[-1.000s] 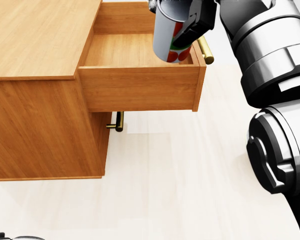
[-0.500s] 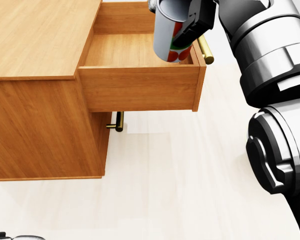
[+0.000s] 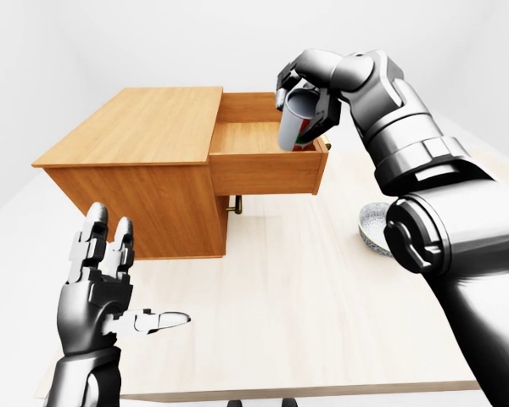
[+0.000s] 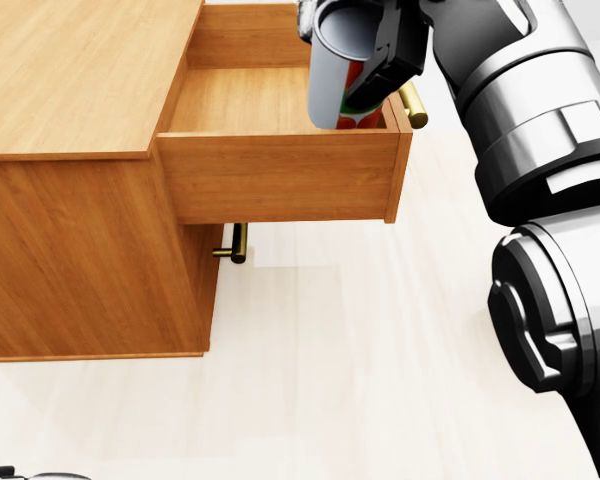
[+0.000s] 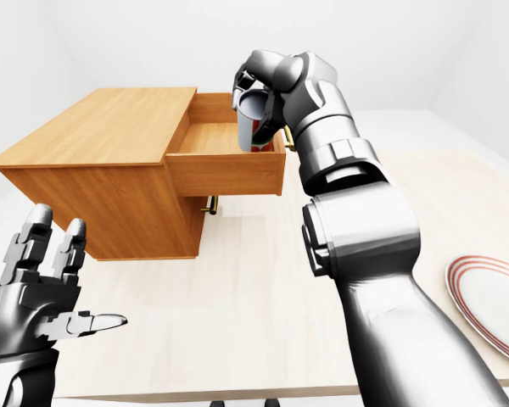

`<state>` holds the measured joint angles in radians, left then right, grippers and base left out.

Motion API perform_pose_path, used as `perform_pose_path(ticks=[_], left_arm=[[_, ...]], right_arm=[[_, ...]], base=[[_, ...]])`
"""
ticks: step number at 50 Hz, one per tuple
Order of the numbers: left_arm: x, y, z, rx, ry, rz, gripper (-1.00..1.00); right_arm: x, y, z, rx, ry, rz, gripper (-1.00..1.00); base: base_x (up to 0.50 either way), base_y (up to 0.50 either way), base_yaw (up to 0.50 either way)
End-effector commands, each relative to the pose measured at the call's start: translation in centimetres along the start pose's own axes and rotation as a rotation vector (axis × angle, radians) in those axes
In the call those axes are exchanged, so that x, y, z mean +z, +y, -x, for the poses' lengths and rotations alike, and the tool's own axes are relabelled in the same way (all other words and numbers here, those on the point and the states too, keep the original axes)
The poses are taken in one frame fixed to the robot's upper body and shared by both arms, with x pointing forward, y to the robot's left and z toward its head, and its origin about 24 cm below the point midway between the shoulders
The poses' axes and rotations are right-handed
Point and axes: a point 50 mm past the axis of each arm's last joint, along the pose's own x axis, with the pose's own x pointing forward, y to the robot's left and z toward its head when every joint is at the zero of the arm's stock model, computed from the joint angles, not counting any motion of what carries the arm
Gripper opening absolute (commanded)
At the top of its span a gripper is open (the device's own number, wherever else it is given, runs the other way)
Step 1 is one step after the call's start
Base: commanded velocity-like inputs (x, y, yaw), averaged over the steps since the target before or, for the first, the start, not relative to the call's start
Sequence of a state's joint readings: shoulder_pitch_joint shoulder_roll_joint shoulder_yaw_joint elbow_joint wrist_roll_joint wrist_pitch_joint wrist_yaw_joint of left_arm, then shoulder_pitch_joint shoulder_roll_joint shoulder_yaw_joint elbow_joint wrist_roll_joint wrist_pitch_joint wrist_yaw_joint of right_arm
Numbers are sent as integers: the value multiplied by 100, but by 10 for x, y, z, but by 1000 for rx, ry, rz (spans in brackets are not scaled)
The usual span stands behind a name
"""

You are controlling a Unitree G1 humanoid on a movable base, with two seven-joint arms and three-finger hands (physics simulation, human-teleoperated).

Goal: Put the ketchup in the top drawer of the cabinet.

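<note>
The ketchup (image 4: 330,75), a grey bottle with a red and green label, hangs tilted over the right end of the open top drawer (image 4: 280,175), its lower end just inside the drawer's rim. My right hand (image 4: 382,50) is shut on it from the right. The wooden cabinet (image 4: 80,70) fills the left of the head view. In the left-eye view my left hand (image 3: 110,284) is held up open and empty at the lower left, well away from the cabinet.
The drawer's brass handle (image 4: 412,100) sticks out just right of the bottle. A second brass handle (image 4: 238,243) shows below on the shut lower drawer. On the pale table (image 3: 280,322) lie a grey bowl (image 3: 373,227) and a red-rimmed plate (image 5: 492,297), both to the right.
The right hand has lowered the ketchup slightly and turned it more upright, so its lower end now dips behind the drawer's rim. The cabinet and left hand have not moved.
</note>
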<state>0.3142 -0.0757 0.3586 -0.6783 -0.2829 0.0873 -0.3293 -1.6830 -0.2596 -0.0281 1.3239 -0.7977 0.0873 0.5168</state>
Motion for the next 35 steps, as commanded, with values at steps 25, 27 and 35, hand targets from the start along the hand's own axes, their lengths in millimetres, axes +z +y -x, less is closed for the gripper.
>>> perform_pose_path(ticks=[25, 27, 35], left_arm=[[-1, -2, 0, -5, 2, 5, 100], [-1, -2, 0, -6, 4, 6, 100], [-6, -3, 0, -10, 24, 16, 100]], right_arm=[[-15, 17, -6, 51, 15, -41, 100], [-13, 15, -5, 45, 14, -35, 100], [-14, 14, -5, 40, 18, -27, 100]], base=[[0, 0, 0], [0, 0, 0], [0, 0, 0]])
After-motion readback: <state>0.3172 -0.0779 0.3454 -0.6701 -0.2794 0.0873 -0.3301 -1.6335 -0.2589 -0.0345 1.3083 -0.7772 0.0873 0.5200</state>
